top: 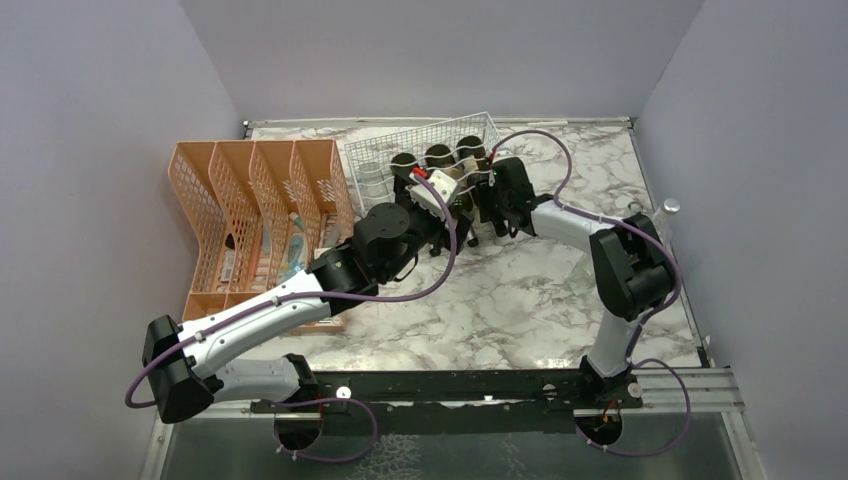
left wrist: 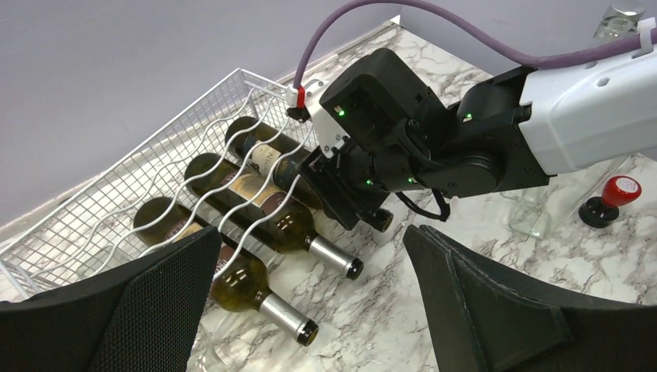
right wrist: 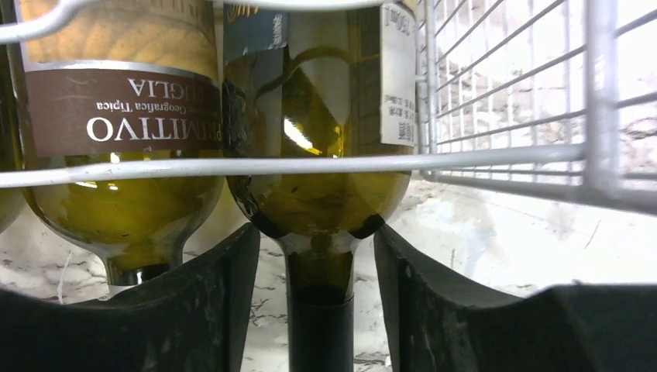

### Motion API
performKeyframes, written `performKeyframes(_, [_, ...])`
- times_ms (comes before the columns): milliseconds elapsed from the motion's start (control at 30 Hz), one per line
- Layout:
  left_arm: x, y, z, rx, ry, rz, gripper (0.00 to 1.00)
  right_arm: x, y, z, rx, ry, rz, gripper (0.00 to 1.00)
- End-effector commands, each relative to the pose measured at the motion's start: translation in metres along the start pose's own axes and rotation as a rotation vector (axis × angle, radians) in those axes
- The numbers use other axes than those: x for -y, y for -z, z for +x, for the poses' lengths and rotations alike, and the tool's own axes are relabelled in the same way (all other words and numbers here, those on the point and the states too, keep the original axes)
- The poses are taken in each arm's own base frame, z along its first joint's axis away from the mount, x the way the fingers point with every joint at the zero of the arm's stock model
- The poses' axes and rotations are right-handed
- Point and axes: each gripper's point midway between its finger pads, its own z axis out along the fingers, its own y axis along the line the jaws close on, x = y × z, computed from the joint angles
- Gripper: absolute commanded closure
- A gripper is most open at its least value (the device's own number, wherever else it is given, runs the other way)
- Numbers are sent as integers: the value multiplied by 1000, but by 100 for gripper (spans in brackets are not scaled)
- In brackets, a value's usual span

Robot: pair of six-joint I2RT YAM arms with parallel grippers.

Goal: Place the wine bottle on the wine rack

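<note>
The white wire wine rack stands at the back centre, and three green wine bottles lie in its wavy cradles. In the left wrist view the rack shows two silver-capped necks pointing out. My right gripper is at the third, rightmost bottle. In the right wrist view that bottle has its neck between my right gripper, whose jaws stand open with a gap on each side. My left gripper is open and empty, hovering in front of the rack.
An orange mesh file organiser stands left of the rack. A red-topped stamp and a clear glass sit on the marble to the right. A clear bottle stands by the right wall.
</note>
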Motion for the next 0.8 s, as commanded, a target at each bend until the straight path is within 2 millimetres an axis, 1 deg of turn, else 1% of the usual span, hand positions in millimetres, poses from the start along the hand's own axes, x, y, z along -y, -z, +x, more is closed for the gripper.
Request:
performKeyframes(0, [-6,7,-23,46,21,-16,1,7,4,-53,154,-19,30,39])
performKeyframes(100, [-6,8,-24,49,20,-16,1,10,9,-55,153,-18,45,34])
performKeyframes(200, [-7,10,-25,50,21,-18,1,12,20,-59,158,-20,50,31])
performKeyframes(367, [-9,14,-29,61,27,-20,1,15,51,-72,186,-43,48,28])
performKeyframes(533, [-10,20,-32,76,42,-11,1,20,98,-83,208,-90,41,28])
performKeyframes(600, [-9,22,-32,82,49,-6,1,25,125,-86,212,-135,55,28])
performKeyframes(667, [-9,24,-30,87,56,-1,1,29,147,-83,203,-172,63,28])
performKeyframes(767, [-7,25,-27,91,66,10,1,39,181,-83,246,-204,82,29])
